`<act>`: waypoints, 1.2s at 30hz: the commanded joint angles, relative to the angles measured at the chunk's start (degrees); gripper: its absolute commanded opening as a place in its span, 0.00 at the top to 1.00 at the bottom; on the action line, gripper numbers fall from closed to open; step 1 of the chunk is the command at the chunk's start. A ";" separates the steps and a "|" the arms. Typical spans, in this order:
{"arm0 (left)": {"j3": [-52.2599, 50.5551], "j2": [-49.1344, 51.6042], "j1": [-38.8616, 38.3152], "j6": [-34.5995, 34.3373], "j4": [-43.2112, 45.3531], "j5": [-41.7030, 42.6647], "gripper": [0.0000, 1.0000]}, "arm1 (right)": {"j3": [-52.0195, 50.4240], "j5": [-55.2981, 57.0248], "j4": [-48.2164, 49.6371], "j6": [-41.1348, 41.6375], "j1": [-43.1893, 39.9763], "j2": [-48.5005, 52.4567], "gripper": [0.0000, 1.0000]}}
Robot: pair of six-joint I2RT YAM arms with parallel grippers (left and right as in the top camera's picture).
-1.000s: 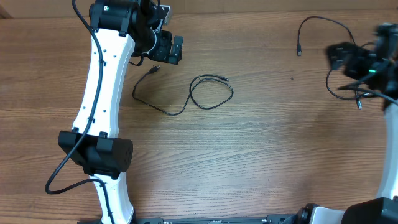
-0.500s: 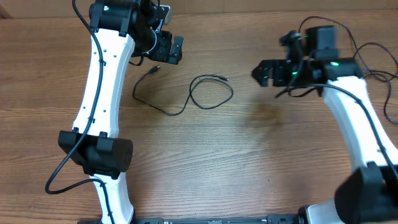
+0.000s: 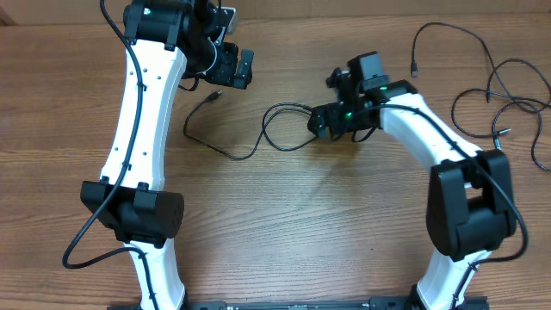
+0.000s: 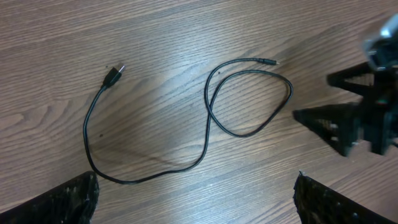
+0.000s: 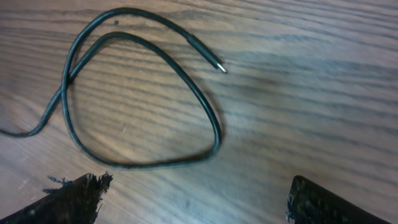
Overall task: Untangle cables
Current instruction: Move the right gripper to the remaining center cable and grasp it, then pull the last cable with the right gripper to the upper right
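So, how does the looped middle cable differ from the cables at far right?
The looped cable lies alone in one loop; the right-side cables are several and overlap. The looped cable sits in the middle; the right-side cables reach the overhead view's edge. All are thin and black.

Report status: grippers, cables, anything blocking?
Left gripper open, empty. Right gripper open, empty, at the looped cable. More cables loose at far right. Nothing blocking the loop.
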 commanded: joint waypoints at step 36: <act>0.94 -1.14 -0.13 0.94 0.11 0.66 0.00 | 0.28 6.78 12.90 -0.24 3.34 8.79 0.36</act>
